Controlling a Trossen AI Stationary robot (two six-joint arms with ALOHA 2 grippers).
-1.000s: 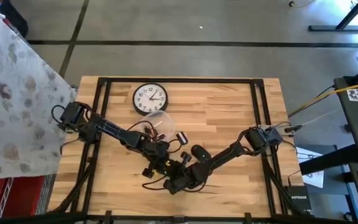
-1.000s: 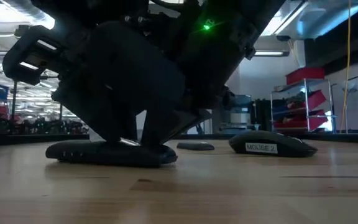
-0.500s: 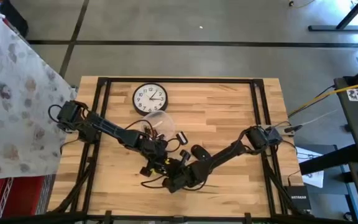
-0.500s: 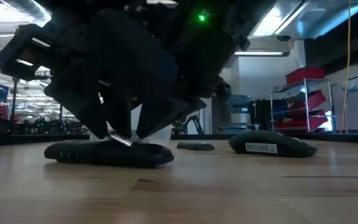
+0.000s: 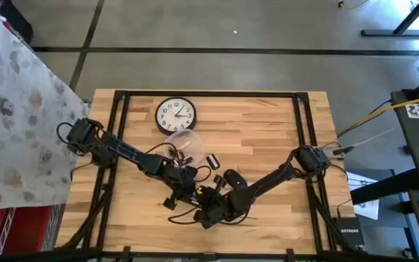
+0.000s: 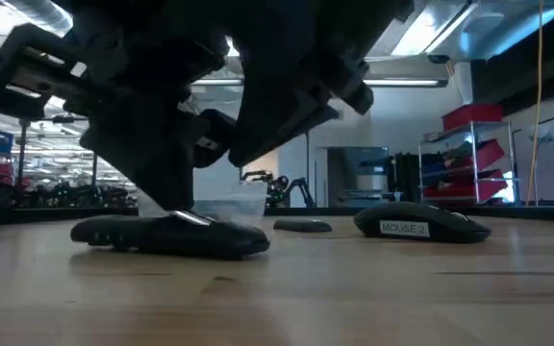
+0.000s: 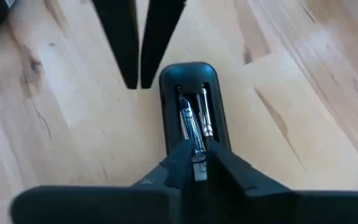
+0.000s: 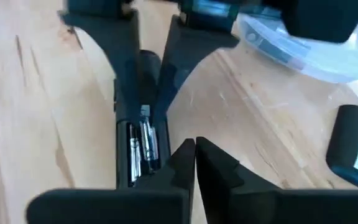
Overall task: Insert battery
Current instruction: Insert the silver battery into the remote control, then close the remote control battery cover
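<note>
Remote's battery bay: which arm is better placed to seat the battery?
Left, probably. Its end effector holds the battery directly over the open remote. The right end effector, fingers together and empty, sits beside it.

Both arms matte black, jointed, with loose black cables looped along the links. Left hand (image 7: 194, 163): two flat, tapering black fingers. Right hand (image 8: 194, 149): same build.

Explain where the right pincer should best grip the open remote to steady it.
Probably across the remote's long sides at the end clear of the left pincer, coming straight down: the body lies flat, long and narrow, compartment up, battery inside.
</note>
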